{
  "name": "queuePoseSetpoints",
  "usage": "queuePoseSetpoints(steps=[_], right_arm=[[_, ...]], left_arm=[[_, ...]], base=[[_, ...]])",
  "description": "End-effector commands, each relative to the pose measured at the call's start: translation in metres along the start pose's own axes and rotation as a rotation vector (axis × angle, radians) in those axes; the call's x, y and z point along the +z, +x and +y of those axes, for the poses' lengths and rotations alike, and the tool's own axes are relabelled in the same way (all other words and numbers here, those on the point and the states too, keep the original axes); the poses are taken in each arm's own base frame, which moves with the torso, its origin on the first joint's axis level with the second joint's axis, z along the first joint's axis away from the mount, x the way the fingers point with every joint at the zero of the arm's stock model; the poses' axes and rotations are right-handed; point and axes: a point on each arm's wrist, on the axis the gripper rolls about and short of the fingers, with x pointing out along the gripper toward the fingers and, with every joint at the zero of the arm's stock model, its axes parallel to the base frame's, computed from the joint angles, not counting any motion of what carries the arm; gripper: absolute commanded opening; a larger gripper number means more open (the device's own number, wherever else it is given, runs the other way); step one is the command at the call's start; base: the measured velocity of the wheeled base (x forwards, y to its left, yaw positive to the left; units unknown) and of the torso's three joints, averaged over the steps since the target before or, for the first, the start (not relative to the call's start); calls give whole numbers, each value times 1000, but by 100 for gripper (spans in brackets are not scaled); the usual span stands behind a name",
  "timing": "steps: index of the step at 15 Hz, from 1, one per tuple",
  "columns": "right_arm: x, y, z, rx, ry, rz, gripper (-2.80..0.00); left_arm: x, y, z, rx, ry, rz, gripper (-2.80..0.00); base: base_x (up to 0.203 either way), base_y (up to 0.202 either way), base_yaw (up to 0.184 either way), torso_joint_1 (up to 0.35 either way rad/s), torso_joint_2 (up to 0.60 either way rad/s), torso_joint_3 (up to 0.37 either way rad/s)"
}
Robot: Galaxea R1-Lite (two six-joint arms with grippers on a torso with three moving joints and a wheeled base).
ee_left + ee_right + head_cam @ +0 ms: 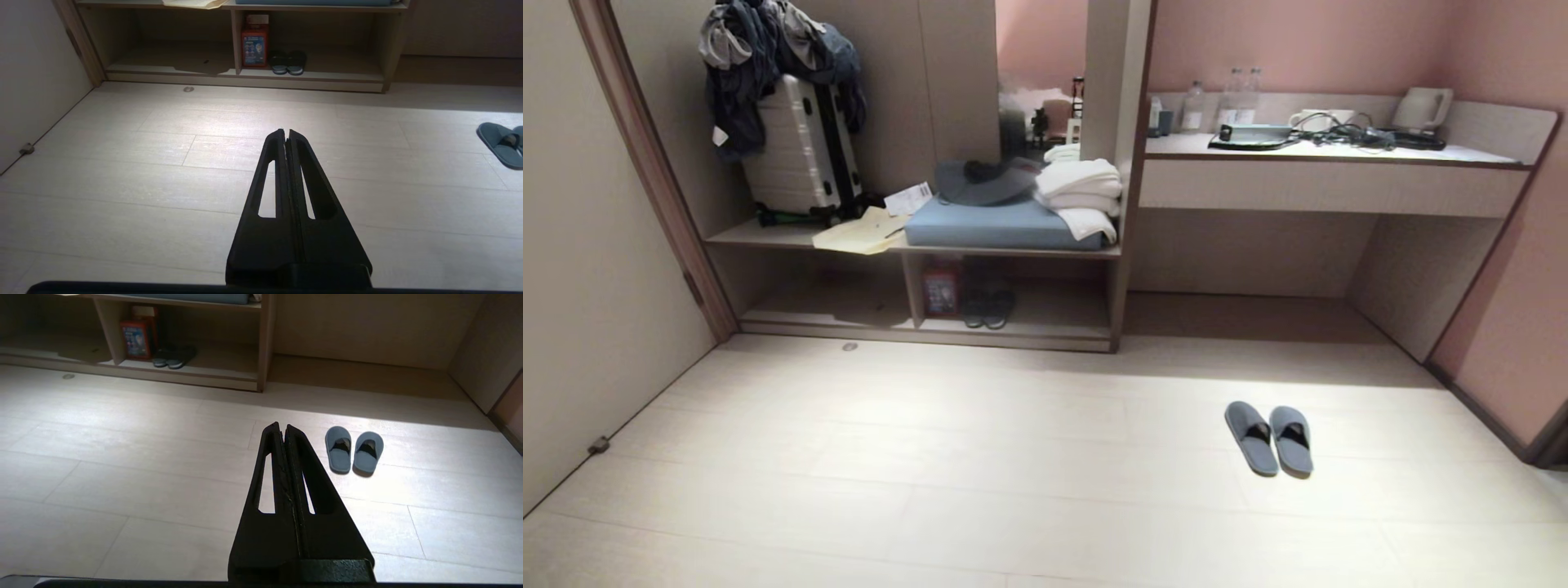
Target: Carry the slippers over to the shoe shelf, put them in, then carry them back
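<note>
Slippers: you have the grey-blue slippers (1268, 438) lying side by side on the pale floor (980, 457), soles down, the two touching or nearly so, well apart from the shelf unit.
Shoe shelf: your shoe shelf (1013, 327) is the low cubby at the bottom of the beige unit; its right bay holds a darker pair of slippers (988, 309) just beside a red box (942, 287) that stands against the upright divider.
Upper shelf: above it you see a white suitcase (800, 155) draped with clothes, a blue cushion (1001, 224) and folded white towels (1082, 196).
Desk: to the right, a counter (1331, 153) carries bottles and cables.
Left gripper: your left gripper (285, 131) is clenched, fingers pressed together, holding nothing, over bare floor.
Right gripper: your right gripper (282, 425) is likewise closed and empty, with the slippers near its tip in the right wrist view but not touched.
</note>
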Motion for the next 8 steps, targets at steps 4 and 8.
queuePoseSetpoints(steps=[4, 8], right_arm=[[0, 0, 0, 1, -1, 0, -280], [0, 0, 0, 1, -1, 2, -280]], left_arm=[[0, 0, 0, 1, -1, 2, -280], [0, 0, 0, 1, 2, 2, -280]], base=[[-197, 0, 3, 4, 3, 4], [-188, 24, 0, 1, 2, 0]])
